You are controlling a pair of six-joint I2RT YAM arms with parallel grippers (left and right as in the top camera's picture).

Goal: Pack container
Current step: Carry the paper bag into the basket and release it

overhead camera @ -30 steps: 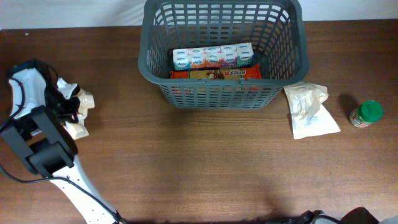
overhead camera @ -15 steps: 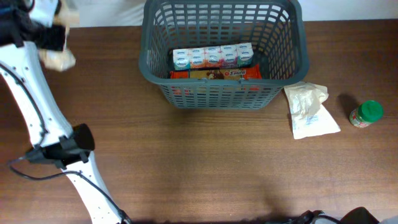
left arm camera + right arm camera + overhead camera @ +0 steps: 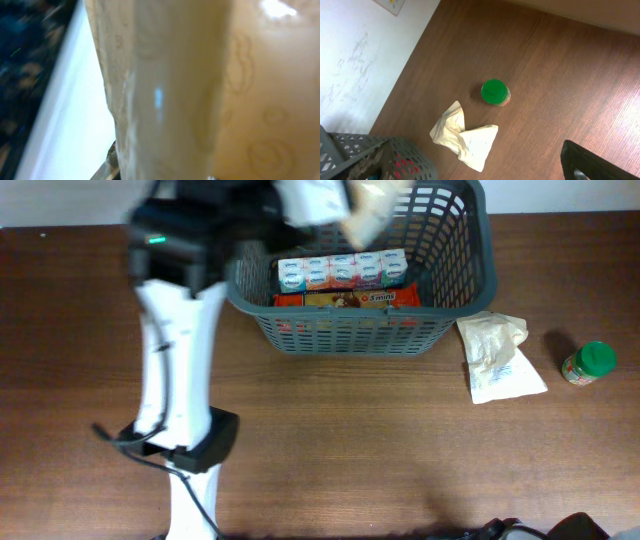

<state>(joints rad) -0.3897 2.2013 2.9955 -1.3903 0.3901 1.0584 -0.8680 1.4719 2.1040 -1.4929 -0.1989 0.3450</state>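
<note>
The dark grey basket (image 3: 352, 332) stands at the back centre of the table; its corner also shows in the right wrist view (image 3: 400, 157). Inside lie a row of small white cartons (image 3: 342, 271) and an orange-red pack (image 3: 345, 298). My left gripper (image 3: 335, 202), blurred by motion, is high over the basket's back left, shut on a crumpled cream packet (image 3: 370, 205). That packet fills the left wrist view (image 3: 200, 90) and hides the fingers. Of my right gripper both dark fingers show, off to the right of the basket.
A cream paper bag (image 3: 500, 356) lies right of the basket, also in the right wrist view (image 3: 465, 140). A green-lidded jar (image 3: 588, 363) stands further right, also in the right wrist view (image 3: 495, 92). The left arm's base (image 3: 190, 445) stands front left.
My left arm has swung fast from the table's left side, up and to the right, carrying the cream packet to above the basket. The other things have not moved.
</note>
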